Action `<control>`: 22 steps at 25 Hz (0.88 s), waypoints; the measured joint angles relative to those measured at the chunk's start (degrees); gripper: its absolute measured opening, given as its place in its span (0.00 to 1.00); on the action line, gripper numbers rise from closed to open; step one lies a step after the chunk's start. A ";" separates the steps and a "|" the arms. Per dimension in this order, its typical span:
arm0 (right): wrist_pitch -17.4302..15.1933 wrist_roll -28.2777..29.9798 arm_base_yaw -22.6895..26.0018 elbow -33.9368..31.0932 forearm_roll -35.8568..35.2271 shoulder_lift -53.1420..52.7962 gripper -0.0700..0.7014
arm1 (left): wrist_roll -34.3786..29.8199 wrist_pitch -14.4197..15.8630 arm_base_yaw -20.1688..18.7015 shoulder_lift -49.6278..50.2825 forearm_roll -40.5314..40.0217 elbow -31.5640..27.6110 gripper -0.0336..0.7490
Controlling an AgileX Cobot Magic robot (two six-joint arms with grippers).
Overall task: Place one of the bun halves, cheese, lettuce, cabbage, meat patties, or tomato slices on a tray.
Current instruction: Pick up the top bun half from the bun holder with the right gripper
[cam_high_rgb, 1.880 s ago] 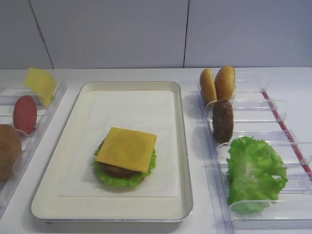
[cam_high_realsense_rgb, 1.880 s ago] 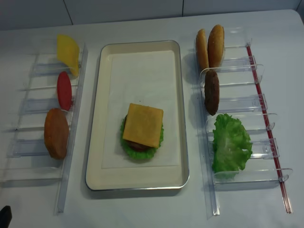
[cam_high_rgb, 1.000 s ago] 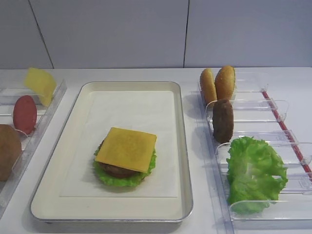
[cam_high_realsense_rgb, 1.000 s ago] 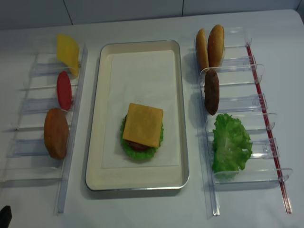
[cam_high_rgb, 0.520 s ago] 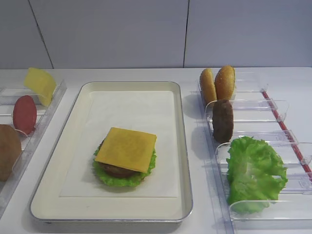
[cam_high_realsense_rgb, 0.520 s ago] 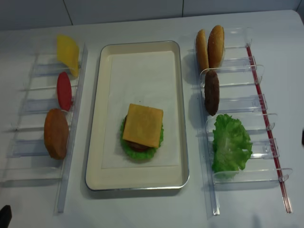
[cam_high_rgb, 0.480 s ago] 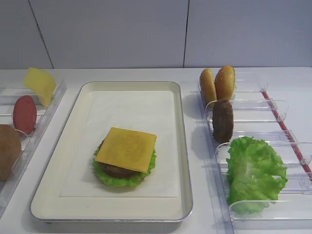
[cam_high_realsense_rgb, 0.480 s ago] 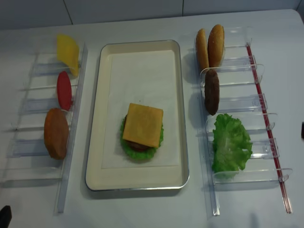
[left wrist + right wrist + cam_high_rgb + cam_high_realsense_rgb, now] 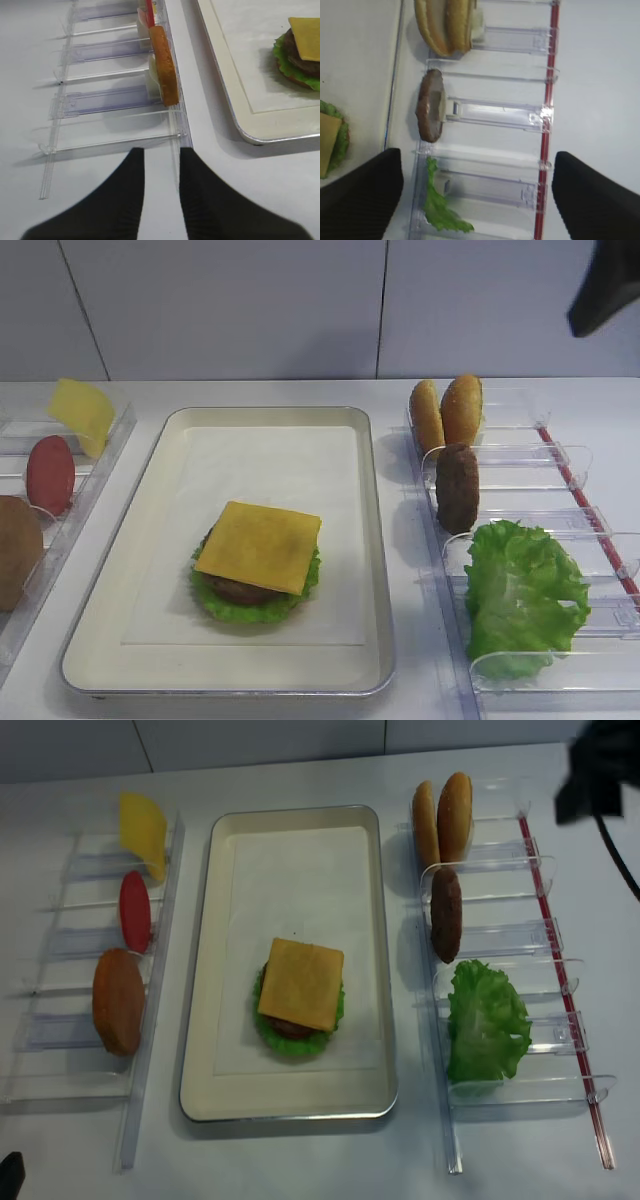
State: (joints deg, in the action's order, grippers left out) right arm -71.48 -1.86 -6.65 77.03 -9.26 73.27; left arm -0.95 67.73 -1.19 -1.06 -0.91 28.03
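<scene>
**Tray with a part-built burger, racks on either side**

Tray [image 9: 160,500], cream-white with a paper liner, lies in the middle of the white table [image 9: 300,1160]. On its near half sits a stack: a bun half at the bottom, ruffled lettuce on it, a dark meat patty [image 9: 240,590] showing at the front edge, and a square cheese slice [image 9: 260,545] lying flat on top, turned slightly askew. The far half of the liner carries nothing.

Right clear rack [image 9: 540,935], far to near: two bun halves [image 9: 443,817] standing on edge and touching each other; a second patty [image 9: 446,914] on edge in the next slot; a loose lettuce leaf [image 9: 487,1022] draped over the nearest slots. A red strip runs along the rack's outer side.

Left clear rack [image 9: 70,940], far to near: a yellow cheese slice [image 9: 143,830] leaning upright, a tomato slice [image 9: 135,910] on edge, and a brown bun half [image 9: 119,1000] on edge.

Right gripper [image 9: 475,195] hangs above the right rack, its two dark fingers [image 9: 360,195] spread wide with the patty and lettuce slots between them; it holds nothing. In the overhead view it appears only as a dark shape at the upper right, probably the same arm.

Left gripper [image 9: 159,187] hovers low over the table at the near end of the left rack, its fingers [image 9: 122,195] close together with a narrow gap and nothing between them.
</scene>
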 joint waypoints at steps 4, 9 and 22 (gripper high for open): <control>-0.12 -1.62 -5.59 10.13 1.20 10.95 0.88 | 0.00 0.00 0.00 0.00 0.00 0.00 0.26; -0.21 -6.12 -10.42 21.09 6.76 23.63 0.88 | 0.00 0.00 0.00 0.00 0.00 0.00 0.26; -0.10 -7.14 -11.28 31.63 5.41 39.42 0.77 | -0.11 -0.09 0.00 0.00 0.00 0.00 0.26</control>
State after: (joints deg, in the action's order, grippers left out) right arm -71.58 -9.00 -17.93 108.66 -3.85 112.68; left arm -1.06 67.64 -1.19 -1.06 -0.91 28.03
